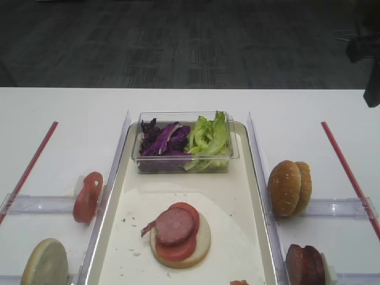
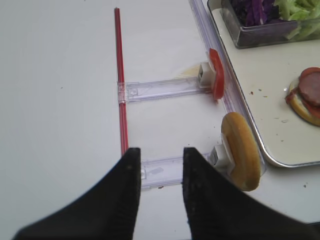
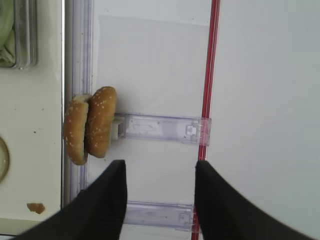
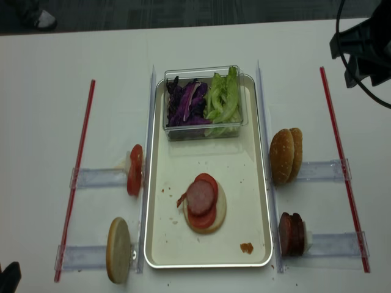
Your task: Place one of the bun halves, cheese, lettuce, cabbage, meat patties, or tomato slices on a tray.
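The tray (image 4: pixel 157 247) is taken as the landmark. At its far end a clear plastic tub (image 4: pixel 203 130) is seated, in which the cabbage (image 4: pixel 185 104) is packed on the left and the lettuce (image 4: pixel 223 97) on the right, the two touching in the middle. Nearer the tray's front, a flat bun half (image 4: pixel 215 217) is laid cut face up, and on it tomato slices (image 4: pixel 206 183) and a meat patty (image 4: pixel 201 196) are stacked. A small reddish scrap (image 4: pixel 246 248) is seen near the tray's front right corner.

Outside the tray's right rim, two seeded bun halves (image 4: pixel 286 155) are stood on edge against a clear holder (image 4: pixel 321 170), and two meat patties (image 4: pixel 292 234) are stood likewise further forward. Outside the left rim, a tomato slice (image 4: pixel 135 170) and a pale bun half (image 4: pixel 119 250) are propped on edge.

The right gripper (image 3: pixel 160 175) is seen parted with nothing between its fingers, high above the table. The left gripper (image 2: pixel 161 165) is likewise spread and empty, high above the table.
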